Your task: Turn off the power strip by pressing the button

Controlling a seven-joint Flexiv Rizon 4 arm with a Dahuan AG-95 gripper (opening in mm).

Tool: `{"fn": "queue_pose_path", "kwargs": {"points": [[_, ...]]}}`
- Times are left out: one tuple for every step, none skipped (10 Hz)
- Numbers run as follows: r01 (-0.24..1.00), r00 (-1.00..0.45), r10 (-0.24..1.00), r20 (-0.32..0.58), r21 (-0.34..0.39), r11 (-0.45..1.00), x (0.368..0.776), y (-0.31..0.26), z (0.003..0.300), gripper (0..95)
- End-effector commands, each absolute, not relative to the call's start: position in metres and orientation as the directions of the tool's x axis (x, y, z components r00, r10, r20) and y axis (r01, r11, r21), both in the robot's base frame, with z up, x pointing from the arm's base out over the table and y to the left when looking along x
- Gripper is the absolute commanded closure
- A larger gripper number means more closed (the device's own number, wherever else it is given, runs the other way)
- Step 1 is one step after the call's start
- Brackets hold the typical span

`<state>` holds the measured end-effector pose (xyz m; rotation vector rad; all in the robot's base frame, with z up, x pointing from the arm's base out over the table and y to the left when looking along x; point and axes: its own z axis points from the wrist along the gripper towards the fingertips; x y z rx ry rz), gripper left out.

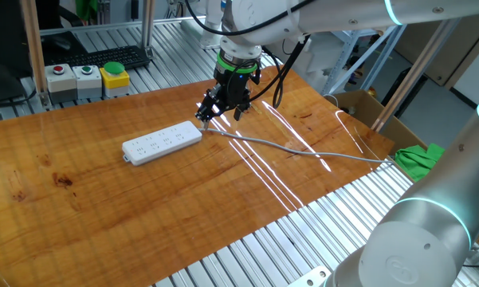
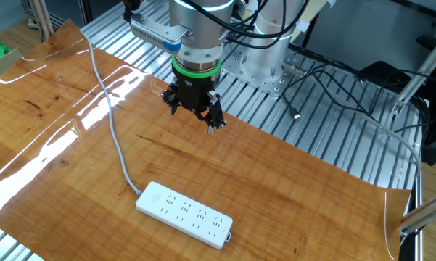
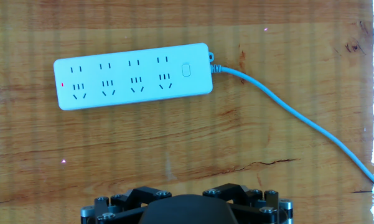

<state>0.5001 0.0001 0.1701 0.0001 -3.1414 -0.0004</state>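
The white power strip (image 3: 134,76) lies flat on the wooden table, also in one fixed view (image 1: 162,143) and in the other fixed view (image 2: 185,214). Its small white button (image 3: 186,70) sits at the corded end, beside the last outlet. A red light (image 3: 62,84) shows at the far end. The thin grey cable (image 3: 299,118) runs off across the table (image 1: 303,150). My gripper (image 1: 221,112) (image 2: 196,116) hangs above the wood, near the corded end and apart from the strip. The hand view shows only the gripper's black base and part of its jointed fingers, so its fingertips are hidden.
Red and green round buttons in grey and yellow boxes (image 1: 86,77) and a black keyboard (image 1: 104,57) stand behind the table. A cardboard box (image 1: 359,104) and green cloth (image 1: 418,159) sit at the right. Loose black cables (image 2: 334,80) lie on the metal frame.
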Motion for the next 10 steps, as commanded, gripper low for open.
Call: {"fn": "queue_pose_path", "kwargs": {"points": [[0.070, -0.998, 0.070, -0.006, 0.043, 0.997, 0.5000, 0.0000, 0.1699, 95.0], [0.070, -0.997, 0.071, -0.006, 0.043, 0.997, 0.5003, 0.0005, 0.1687, 95.0], [0.071, -0.997, 0.071, -0.006, 0.043, 0.997, 0.5006, 0.0008, 0.1680, 95.0], [0.071, -0.997, 0.071, -0.006, 0.043, 0.997, 0.5006, 0.0009, 0.1678, 95.0], [0.069, -0.998, 0.070, -0.006, 0.043, 0.997, 0.5007, 0.0009, 0.1677, 95.0], [0.068, -0.998, 0.069, -0.006, 0.043, 0.997, 0.5007, 0.0009, 0.1677, 95.0], [0.067, -0.998, 0.067, -0.006, 0.043, 0.997, 0.5008, 0.0010, 0.1675, 95.0], [0.067, -0.998, 0.067, -0.007, 0.043, 0.997, 0.5010, 0.0012, 0.1669, 95.0], [0.063, -0.998, 0.063, -0.007, 0.040, 0.997, 0.5018, 0.0016, 0.1658, 95.0], [0.061, -0.998, 0.061, -0.007, 0.039, 0.997, 0.5038, 0.0017, 0.1645, 95.0]]}}
